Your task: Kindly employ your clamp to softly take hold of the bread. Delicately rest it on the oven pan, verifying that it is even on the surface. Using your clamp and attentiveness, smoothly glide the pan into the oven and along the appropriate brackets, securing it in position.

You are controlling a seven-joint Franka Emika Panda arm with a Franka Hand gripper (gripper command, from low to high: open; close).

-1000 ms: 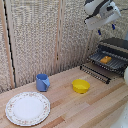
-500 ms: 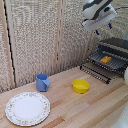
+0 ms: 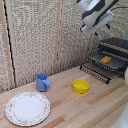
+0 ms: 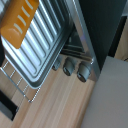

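Exterior view shows the bread (image 3: 105,59) already on the oven pan (image 3: 111,63), tool (image 3: 101,30) empty at twelve o'clock, jaw width unclear; sliding the pan into the oven (image 3: 116,47) looks next.

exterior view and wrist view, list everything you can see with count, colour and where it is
bread: 1, orange-brown, lying on the oven pan
oven pan: 1, dark ribbed metal, at the mouth of the oven
oven: 1, dark and silver, at the exterior view's right, door dropped open
oven knobs: 3, grey, in a row on the oven front, wrist view only
yellow bowl: 1, yellow, mid-table in front of the oven
blue mug: 1, blue, on the table behind the plate
plate: 1, white with patterned rim, at the exterior view's lower left
table: 1, light wood
clamp: 1, white with blue-tipped fingers, above the oven, holding nothing
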